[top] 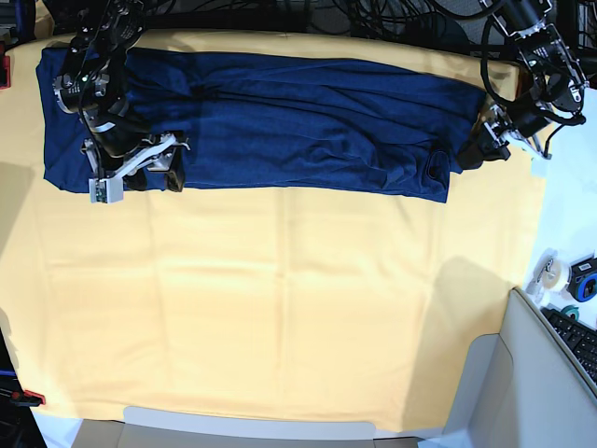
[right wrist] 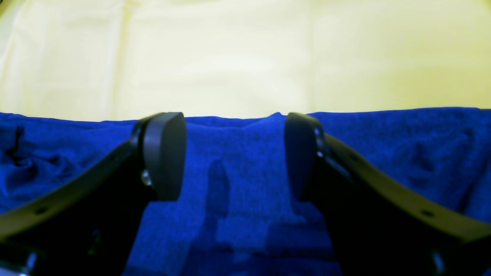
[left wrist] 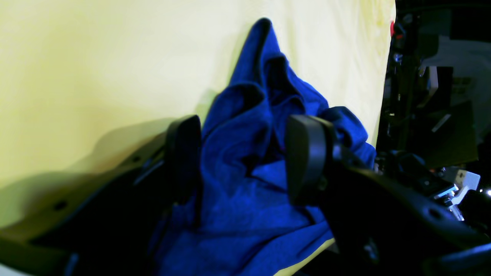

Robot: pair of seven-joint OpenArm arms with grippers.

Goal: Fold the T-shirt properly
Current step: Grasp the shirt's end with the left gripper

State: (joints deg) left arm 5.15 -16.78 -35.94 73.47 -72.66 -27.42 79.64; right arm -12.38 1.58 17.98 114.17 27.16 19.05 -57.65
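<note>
We find the right jaws wide and the left part open, holding nothing; left gripper and right gripper should each pinch the T-shirt edge squarely before folding.

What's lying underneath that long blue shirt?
A yellow table cloth lies under the T-shirt, showing all around its long folded strip. Whatever sits directly beneath the fabric, and the table itself, is covered and cannot be seen.
</note>
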